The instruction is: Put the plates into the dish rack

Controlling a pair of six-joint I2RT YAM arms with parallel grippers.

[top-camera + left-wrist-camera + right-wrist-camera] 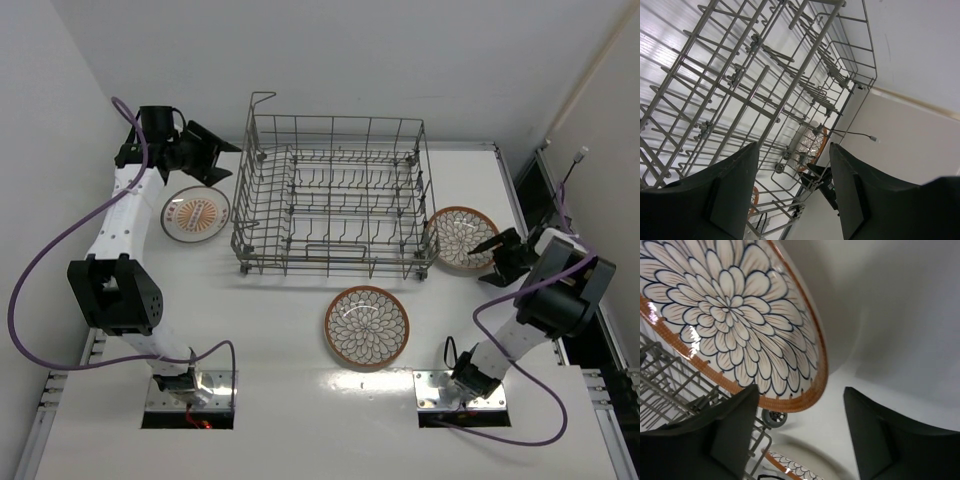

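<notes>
The grey wire dish rack (335,200) stands at the table's middle back and holds nothing. A white plate with an orange centre motif (195,213) lies flat left of it. A brown-rimmed petal plate (367,326) lies in front of it. A second brown-rimmed petal plate (462,238) lies by the rack's right front corner. My left gripper (215,160) is open and empty, raised beside the rack's left side, facing the rack (765,85). My right gripper (488,260) is open and empty at the right plate's near edge. The right wrist view shows that plate (730,315) close ahead of the fingers.
White walls close in the back and left. A black unit (530,190) and cables sit off the right table edge. A rack wheel (772,416) rests on the table just beside the right plate. Purple cables loop from both arms.
</notes>
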